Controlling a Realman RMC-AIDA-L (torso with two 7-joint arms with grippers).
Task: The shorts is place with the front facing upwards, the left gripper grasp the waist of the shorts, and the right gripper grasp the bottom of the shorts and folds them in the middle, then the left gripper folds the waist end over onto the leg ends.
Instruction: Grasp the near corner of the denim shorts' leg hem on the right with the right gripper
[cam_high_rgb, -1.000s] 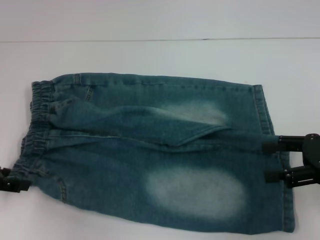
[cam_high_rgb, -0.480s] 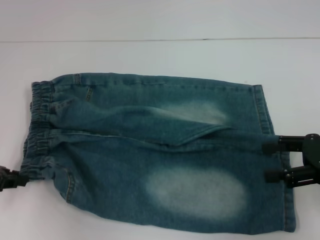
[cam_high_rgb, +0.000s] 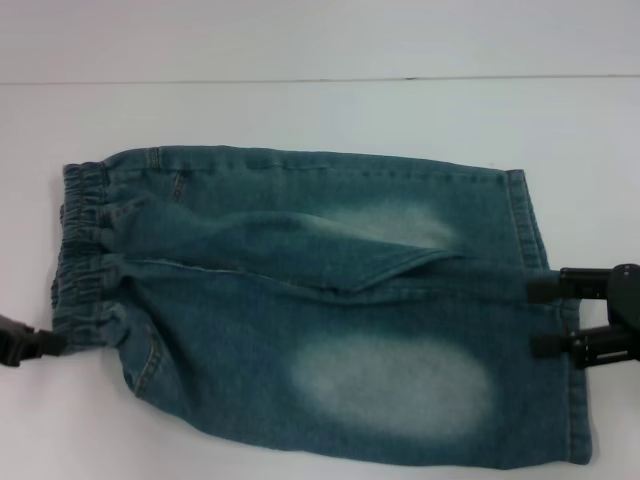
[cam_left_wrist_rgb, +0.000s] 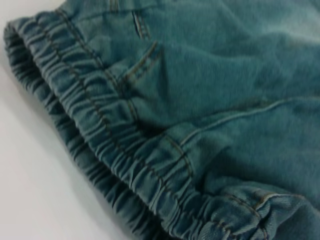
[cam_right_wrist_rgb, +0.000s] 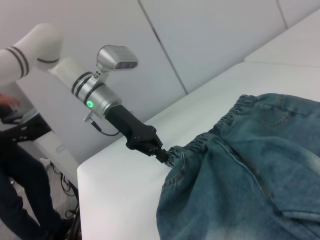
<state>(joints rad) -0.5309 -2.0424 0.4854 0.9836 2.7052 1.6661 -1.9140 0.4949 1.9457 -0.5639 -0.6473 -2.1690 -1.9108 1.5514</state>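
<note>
Denim waist (cam_high_rgb: 80, 270) pinched in left gripper (cam_high_rgb: 45, 342); right gripper (cam_high_rgb: 545, 318) jaws gape above hem (cam_high_rgb: 560, 330).

Light: bright, even, diffuse overhead; no hard shadows.
Table (cam_high_rgb: 300, 110): near washed-out white, mild glare.
Head view: soft overall, slight blur.
Left wrist view: close-up, shorts (cam_left_wrist_rgb: 200, 100) blurry twd edges.
Right wrist view: sharpest; bg person soft.

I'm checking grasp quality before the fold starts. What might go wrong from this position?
The left gripper pinches only the near corner of the waist of the shorts, so the elastic may slip out or lift unevenly. The right gripper hovers above the bottom of the shorts with fingers spread; if it grabs only one layer, the fold could skew. The ridge between the legs may crease.
</note>
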